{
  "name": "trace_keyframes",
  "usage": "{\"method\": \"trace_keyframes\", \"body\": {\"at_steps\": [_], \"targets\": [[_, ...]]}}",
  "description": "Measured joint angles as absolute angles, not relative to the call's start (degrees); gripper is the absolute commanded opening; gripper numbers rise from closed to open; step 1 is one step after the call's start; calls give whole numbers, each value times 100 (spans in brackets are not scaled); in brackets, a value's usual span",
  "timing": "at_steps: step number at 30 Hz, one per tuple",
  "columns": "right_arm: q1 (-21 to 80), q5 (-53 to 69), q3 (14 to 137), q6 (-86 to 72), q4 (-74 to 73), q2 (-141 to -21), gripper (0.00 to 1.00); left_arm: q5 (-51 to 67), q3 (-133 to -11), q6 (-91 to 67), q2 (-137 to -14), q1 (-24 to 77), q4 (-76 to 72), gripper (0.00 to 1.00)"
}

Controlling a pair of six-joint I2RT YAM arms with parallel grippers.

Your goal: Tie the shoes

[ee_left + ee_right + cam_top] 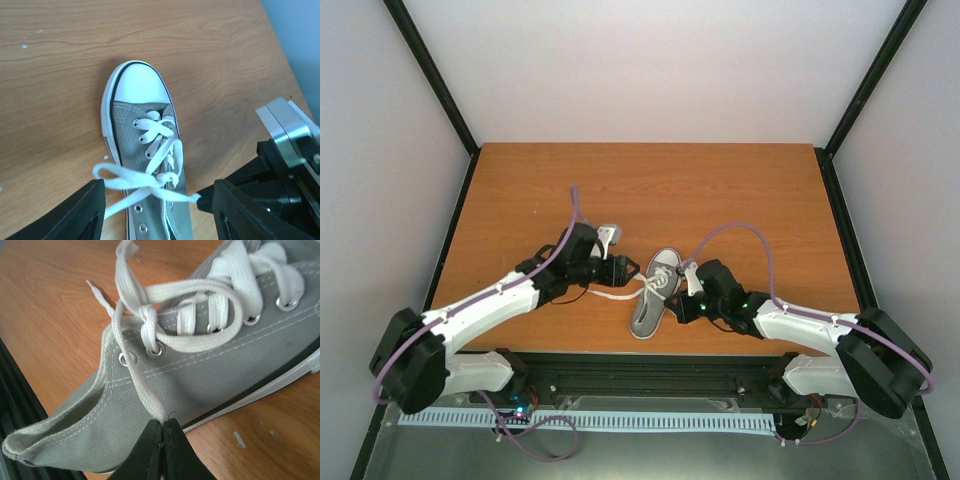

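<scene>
1. Shoe (648, 310) sits on the table (740, 190) near the front edge, right between the two arms, toe pointing away from the bases.
2. Laces (200, 290) are crossed into a simple knot over the tongue, with a loop flopping out to one side.
3. Right claw (163, 429) is pinched tight on one strand of the laces, low against the shoe's side.
4. Left claw (155, 197) is wide open up and to the left of the knot, fingers pointing towards it, gripping nothing.
</scene>
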State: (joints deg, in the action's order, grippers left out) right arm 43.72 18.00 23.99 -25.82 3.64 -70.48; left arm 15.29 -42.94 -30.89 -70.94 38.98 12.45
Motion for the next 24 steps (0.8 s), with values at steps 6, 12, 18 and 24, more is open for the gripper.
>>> {"method": "trace_keyframes", "body": {"at_steps": [6,12,18,24], "targets": [[4372,1920,2344,-2552,421,-7157,3,2106,-4724,-2628,-8193,3898,1035,50],[4372,1931,2222,-2558,493,-7155,3,2757,-5288,-2069,-9292,3795,915,43],[4372,1907,2156,-2585,502,-7041,3,3345,-5365,-1874,-9642,3535,779,44],[4372,1898,2156,-2585,528,-7028,3,3704,-5365,-1719,-9660,3514,735,40]]}}
